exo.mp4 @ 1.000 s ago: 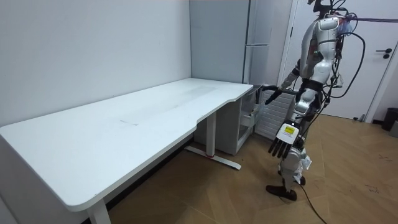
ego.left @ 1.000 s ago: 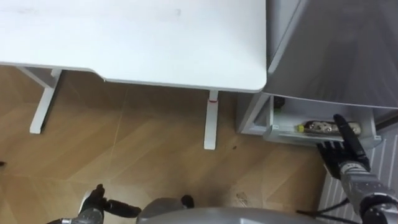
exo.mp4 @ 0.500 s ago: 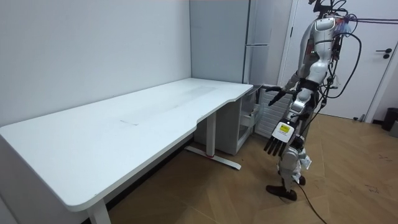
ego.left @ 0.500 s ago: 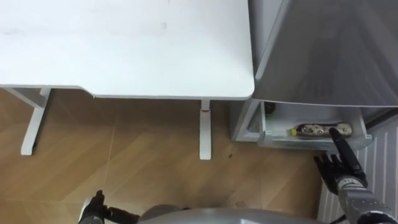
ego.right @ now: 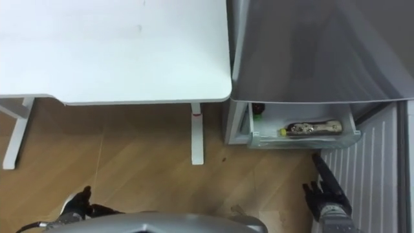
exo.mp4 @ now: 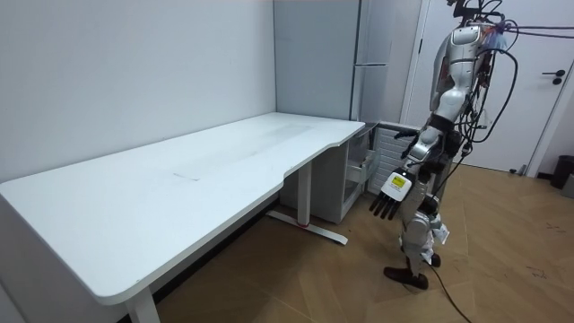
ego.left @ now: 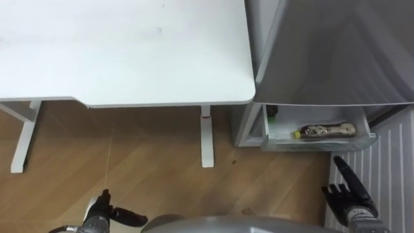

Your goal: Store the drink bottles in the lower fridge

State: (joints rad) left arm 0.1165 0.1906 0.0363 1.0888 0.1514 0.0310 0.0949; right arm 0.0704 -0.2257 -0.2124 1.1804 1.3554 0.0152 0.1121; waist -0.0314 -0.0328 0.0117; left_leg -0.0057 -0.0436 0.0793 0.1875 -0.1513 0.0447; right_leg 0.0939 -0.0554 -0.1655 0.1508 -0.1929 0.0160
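The lower fridge drawer [ego.left: 317, 145] stands pulled out below the grey fridge door [ego.left: 330, 52]. A bottle with a yellow cap [ego.left: 323, 131] lies on its side in the drawer, and a small dark item with a green top [ego.left: 272, 111] sits at the drawer's left end. My right hand [ego.left: 346, 194] is open with straight fingers, short of the drawer front and apart from it. It holds nothing. My left hand [ego.left: 103, 210] hangs open and empty by my side at the lower left. In the room view I stand facing the fridge [exo.mp4: 377, 54].
A long white table [ego.left: 129, 52] stands to my left, its end close against the fridge, with a white leg [ego.left: 206, 136] near the drawer. A white ribbed panel [ego.left: 388, 168] lies at the right. Wooden floor [ego.left: 155, 168] stretches in front of me.
My right hand has drawn back from the bottle in the drawer toward my body. The bottle stays in the drawer. The eye view has shifted, so the table and fridge sit further left.
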